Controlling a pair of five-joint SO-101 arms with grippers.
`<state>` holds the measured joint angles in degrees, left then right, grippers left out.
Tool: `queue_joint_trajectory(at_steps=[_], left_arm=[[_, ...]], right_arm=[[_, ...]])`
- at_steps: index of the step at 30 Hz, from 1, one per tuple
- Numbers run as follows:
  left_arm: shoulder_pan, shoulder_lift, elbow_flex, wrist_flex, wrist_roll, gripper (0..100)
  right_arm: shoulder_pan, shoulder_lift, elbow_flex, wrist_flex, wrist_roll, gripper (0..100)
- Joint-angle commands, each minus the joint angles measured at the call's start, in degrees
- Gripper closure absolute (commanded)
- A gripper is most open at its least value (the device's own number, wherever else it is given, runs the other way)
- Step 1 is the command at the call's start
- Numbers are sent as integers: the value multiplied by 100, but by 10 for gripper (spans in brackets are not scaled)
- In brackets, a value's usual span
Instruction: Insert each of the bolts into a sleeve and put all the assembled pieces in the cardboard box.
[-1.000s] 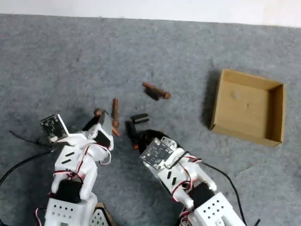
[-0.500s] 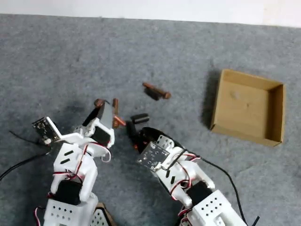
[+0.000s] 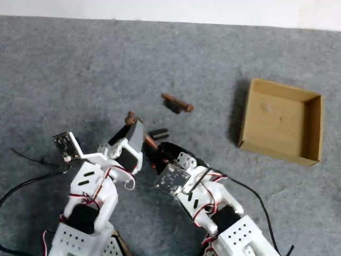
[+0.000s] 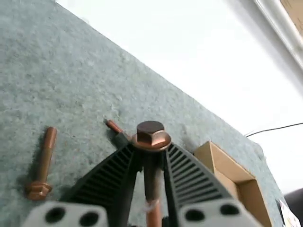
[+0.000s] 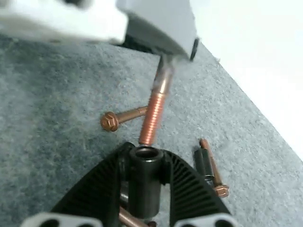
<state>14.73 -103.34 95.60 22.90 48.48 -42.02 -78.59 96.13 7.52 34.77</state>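
Note:
My left gripper point(image 3: 136, 136) point(image 4: 151, 150) is shut on a copper bolt point(image 4: 151, 135), whose hex head sticks out past the fingertips. The bolt's threaded end point(image 5: 154, 118) points down at the mouth of a black sleeve point(image 5: 146, 182), almost touching its rim. My right gripper point(image 3: 159, 151) point(image 5: 144, 155) is shut on that sleeve and holds it upright. A second black sleeve point(image 3: 158, 134) lies loose beside both grippers. One bolt beside a sleeve point(image 3: 177, 103) point(image 5: 210, 168) lies farther back. A loose bolt point(image 4: 42, 163) point(image 5: 124, 117) rests on the carpet. The cardboard box point(image 3: 281, 121) point(image 4: 232, 179) stands at the right.
Grey carpet point(image 3: 80, 69) covers the table, with open room at the far left and between the parts and the box. Black cables point(image 3: 24, 160) trail by the left arm's base. A white wall edge runs along the back.
My left gripper has swung right with its bolt, bringing the threaded end over the sleeve in the right gripper. The right gripper has shifted only slightly.

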Motion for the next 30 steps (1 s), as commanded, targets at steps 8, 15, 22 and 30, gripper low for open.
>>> queue_joint_trajectory(at_steps=[8,15,22,30], left_arm=[[127,-119,154,-527,26,995],[127,-119,154,-519,26,995],[171,-119,154,-431,26,995],[312,-119,154,-281,26,995]], right_arm=[[-40,13,743,-198,70,992],[-22,-4,743,-207,70,992],[40,-13,743,-207,44,992],[163,-13,743,-365,26,993]])
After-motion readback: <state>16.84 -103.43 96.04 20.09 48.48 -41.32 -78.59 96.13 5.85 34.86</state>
